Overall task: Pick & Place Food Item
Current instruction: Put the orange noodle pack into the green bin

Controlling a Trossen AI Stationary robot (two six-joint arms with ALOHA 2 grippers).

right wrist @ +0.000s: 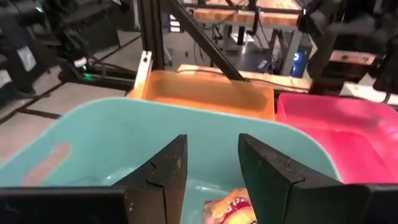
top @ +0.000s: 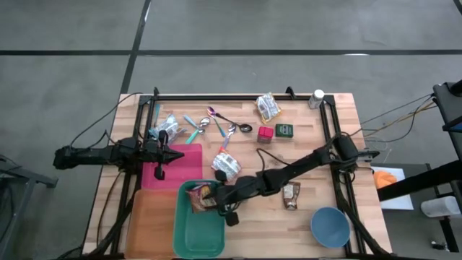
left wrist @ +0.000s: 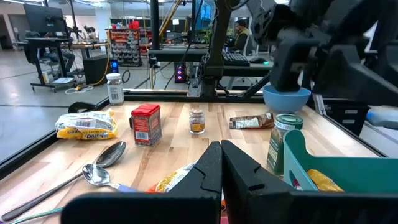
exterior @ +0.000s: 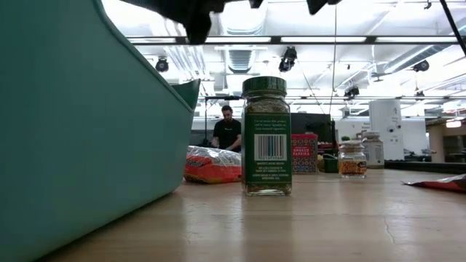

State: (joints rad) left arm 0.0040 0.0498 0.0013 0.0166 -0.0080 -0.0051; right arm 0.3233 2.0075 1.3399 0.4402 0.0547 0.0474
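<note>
A teal bin (top: 196, 224) stands at the table's near edge. In its far end lies an orange-yellow food packet (right wrist: 233, 208), also seen in the high view (top: 203, 196). My right gripper (right wrist: 211, 146) hovers over that end of the bin (right wrist: 93, 137), fingers open with nothing between them and the packet below them. My left gripper (top: 177, 154) is shut and holds nothing, pointing level over the pink tray (top: 173, 170) on the left.
An orange tray (top: 148, 220) sits left of the bin and a green-lidded spice jar (exterior: 266, 138) right of it. Spoons (top: 216, 126), a red tin (top: 265, 133), snack packets (top: 226, 165) and a blue bowl (top: 330, 225) are spread over the table.
</note>
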